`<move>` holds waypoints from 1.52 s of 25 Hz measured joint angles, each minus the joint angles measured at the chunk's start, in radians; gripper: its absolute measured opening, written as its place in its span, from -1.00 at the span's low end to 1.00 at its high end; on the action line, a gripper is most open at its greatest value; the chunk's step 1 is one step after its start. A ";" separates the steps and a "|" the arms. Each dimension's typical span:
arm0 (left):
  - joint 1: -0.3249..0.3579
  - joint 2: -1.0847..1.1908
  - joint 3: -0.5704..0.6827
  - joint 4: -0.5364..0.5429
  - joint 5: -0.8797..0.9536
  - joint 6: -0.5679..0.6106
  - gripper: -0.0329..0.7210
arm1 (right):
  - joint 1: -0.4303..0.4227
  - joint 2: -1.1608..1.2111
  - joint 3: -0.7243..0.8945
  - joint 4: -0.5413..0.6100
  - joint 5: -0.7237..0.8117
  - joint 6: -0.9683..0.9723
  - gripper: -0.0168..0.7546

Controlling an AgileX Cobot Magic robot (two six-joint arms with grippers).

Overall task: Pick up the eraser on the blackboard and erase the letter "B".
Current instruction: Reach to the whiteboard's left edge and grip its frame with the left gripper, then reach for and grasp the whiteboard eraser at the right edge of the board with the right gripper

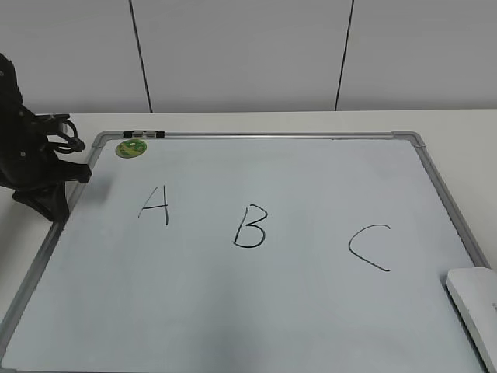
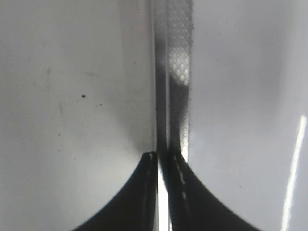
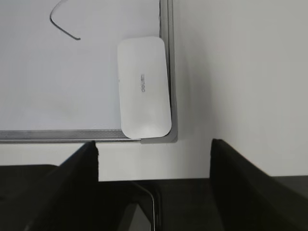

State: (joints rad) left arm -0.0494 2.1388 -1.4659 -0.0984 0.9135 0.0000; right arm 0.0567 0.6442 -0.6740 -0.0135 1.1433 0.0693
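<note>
With the right end effector (image 3: 154, 149) spread wide above the eraser (image 3: 144, 86) lying in the blackboard's (image 1: 256, 311) near right corner by the counter's right edge, a grab could catch the frame and slip.

White eraser (image 3: 144, 86); white, grey-framed blackboard (image 1: 311, 311); black letter "B" (image 1: 251, 226); green magnet (image 1: 131, 148).

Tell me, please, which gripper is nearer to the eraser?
Right. The right gripper hovers open just off the board corner where the eraser lies; the left gripper sits shut at the opposite, left frame edge.
</note>
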 joint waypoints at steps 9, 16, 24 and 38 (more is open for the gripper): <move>0.000 0.000 0.000 0.000 0.002 0.000 -0.83 | 0.000 0.339 -0.023 0.027 -0.005 -0.092 0.43; 0.000 0.000 0.000 0.000 0.002 0.000 -0.83 | 0.000 0.480 -0.034 0.060 -0.090 -0.100 0.44; 0.000 0.000 0.000 -0.002 0.002 0.000 -0.83 | 0.000 0.608 -0.081 0.067 -0.152 -0.100 0.78; 0.000 0.000 0.000 -0.004 0.002 0.000 -0.83 | 0.000 0.809 -0.083 0.074 -0.274 -0.100 0.78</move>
State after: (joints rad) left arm -0.0494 2.1388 -1.4659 -0.1020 0.9152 0.0000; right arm 0.0567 1.4532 -0.7573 0.0601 0.8692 -0.0309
